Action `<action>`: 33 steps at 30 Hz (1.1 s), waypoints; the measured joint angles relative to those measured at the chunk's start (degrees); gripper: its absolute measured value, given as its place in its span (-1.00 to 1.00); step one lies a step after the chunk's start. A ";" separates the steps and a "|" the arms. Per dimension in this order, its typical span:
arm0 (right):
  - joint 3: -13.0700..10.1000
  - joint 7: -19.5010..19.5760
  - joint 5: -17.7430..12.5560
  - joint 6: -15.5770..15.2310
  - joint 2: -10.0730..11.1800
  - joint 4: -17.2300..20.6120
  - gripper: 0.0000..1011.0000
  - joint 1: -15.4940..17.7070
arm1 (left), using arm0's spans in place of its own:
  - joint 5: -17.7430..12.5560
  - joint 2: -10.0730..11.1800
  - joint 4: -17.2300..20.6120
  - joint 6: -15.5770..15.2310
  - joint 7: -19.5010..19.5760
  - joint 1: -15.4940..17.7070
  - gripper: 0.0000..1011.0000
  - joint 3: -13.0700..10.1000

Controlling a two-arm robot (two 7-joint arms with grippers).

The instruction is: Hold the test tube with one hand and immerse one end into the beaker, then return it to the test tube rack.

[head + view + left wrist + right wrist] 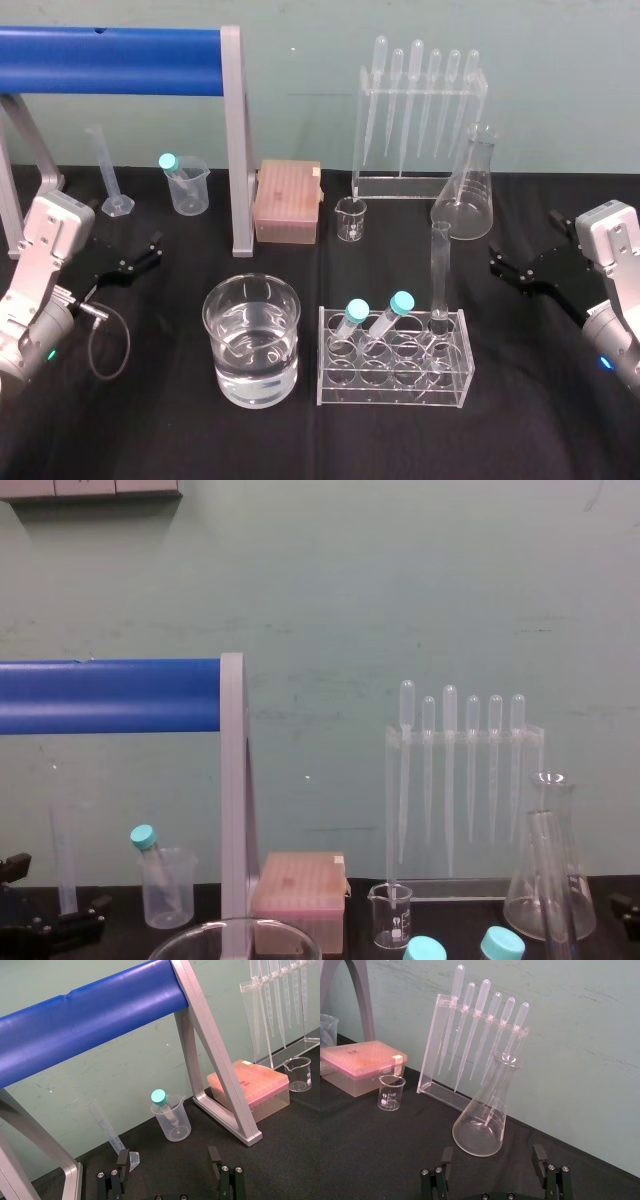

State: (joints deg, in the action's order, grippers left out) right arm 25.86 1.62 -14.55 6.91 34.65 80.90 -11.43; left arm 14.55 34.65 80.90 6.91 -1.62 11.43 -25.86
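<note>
The test tube [440,272] stands upright in the back right hole of the low clear test tube rack [392,372], beside two teal-capped tubes. The wide glass beaker [251,340], part full of clear liquid, sits left of the rack; its rim [235,935] shows low in the chest view. My left gripper [145,252] [168,1160] rests at the table's left, open and empty, well back-left of the beaker. At the far right, apart from the tube, my right gripper [525,243] [493,1157] is open with nothing between its fingers.
At the back stand a pipette stand [420,130], a conical flask [465,190], a tiny glass beaker [351,219] and a pink box [287,200]. A blue bar on a grey frame [237,140] rises at the left, near a plastic beaker [187,185] and a measuring cylinder [112,175].
</note>
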 joint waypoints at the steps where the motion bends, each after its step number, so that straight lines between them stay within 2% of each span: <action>1: 0.00 0.00 0.00 0.00 0.00 0.00 0.98 0.00 | 0.00 0.00 0.00 0.00 0.00 0.00 0.98 0.00; 33: 0.00 0.00 0.00 0.00 0.00 0.00 0.98 0.00 | 0.00 0.00 0.00 0.00 0.00 0.00 0.98 0.00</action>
State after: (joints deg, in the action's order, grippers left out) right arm 25.86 1.62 -14.55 6.91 34.65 80.90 -11.43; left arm 14.55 34.65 80.90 6.91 -1.62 11.43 -25.86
